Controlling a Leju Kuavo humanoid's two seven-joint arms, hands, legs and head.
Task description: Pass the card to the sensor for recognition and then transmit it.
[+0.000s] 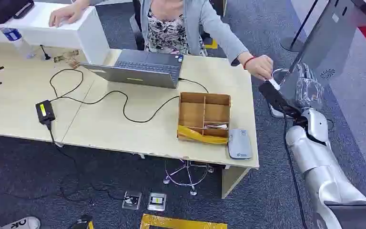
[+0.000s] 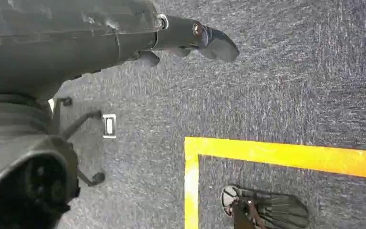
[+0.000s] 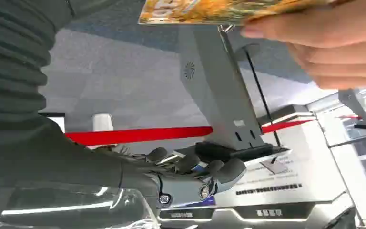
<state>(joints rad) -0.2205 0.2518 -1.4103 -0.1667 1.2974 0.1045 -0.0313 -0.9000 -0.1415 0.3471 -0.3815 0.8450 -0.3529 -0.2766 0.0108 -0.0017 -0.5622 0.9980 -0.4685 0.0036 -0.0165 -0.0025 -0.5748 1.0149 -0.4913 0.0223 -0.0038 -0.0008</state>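
A person [image 1: 181, 21] seated behind the table reaches over its right end, and their hand [image 1: 259, 64] pinches the card [image 1: 273, 85] just above the tip of my right hand [image 1: 279, 101]. In the right wrist view the card [image 3: 228, 10] shows an orange printed face and sits in the person's fingers [image 3: 324, 45], well apart from my right hand's fingers [image 3: 195, 169], which are loosely stretched with nothing in them. The grey card sensor [image 1: 239, 143] lies at the table's front right corner. My left hand [image 2: 195, 38] hangs over the carpet, holding nothing.
A wooden divided box [image 1: 205, 117] with yellow tape stands beside the sensor. A laptop [image 1: 140, 67], cables and a black adapter [image 1: 45, 111] lie on the table [image 1: 124, 133]. A grey slanted kiosk post [image 1: 321, 45] stands close to my right arm. Yellow floor tape [image 2: 286, 155] marks the carpet.
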